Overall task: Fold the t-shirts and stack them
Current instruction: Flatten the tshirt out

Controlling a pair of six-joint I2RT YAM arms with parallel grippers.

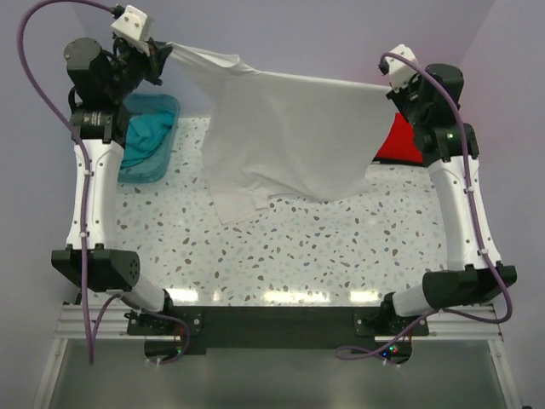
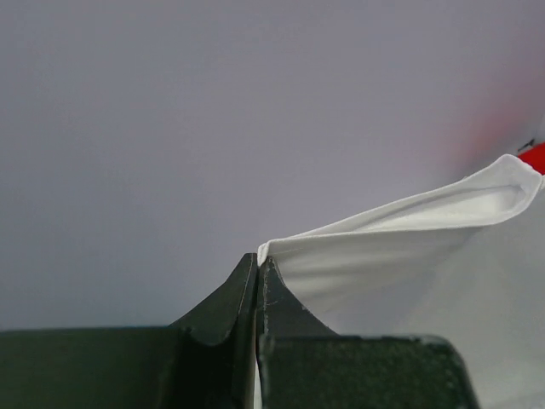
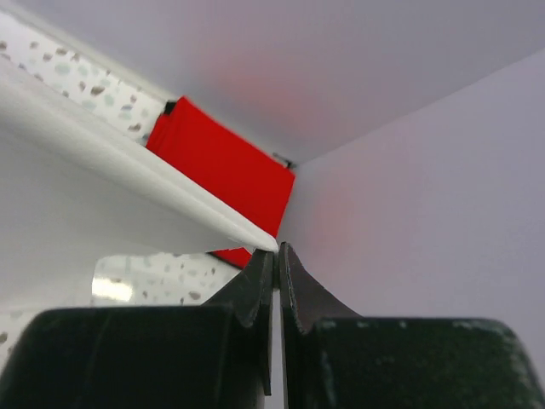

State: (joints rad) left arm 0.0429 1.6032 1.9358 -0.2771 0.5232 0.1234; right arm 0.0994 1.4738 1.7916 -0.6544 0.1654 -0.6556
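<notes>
The white t-shirt (image 1: 285,136) hangs spread between the two arms above the far half of the speckled table (image 1: 298,256). The left gripper (image 1: 157,53) is pinched tight on one top corner and the right gripper (image 1: 393,89) on the other (both sets of jaws fully closed on cloth). The top edge is taut and pretty smooth, while the rest sags in loose folds, with one lower corner drooping down toward the tabletop.
</notes>
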